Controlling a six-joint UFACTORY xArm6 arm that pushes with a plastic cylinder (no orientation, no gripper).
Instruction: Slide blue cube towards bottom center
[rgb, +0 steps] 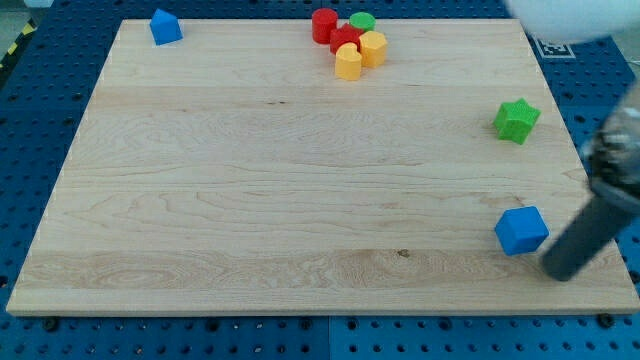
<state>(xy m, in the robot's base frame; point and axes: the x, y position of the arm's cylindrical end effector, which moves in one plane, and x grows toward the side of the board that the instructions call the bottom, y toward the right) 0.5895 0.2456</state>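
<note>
The blue cube (521, 230) sits on the wooden board (300, 170) near the view's bottom right. My rod comes in from the right edge, and my tip (558, 268) is moving low over the board just right of and below the blue cube, a small gap away from it.
A green star block (516, 120) lies at the right. A cluster at the top centre holds a red cylinder (324, 24), a green cylinder (362, 21), a red block (345, 41) and two yellow blocks (372, 48) (348, 62). A blue pentagon-like block (165, 27) sits at the top left.
</note>
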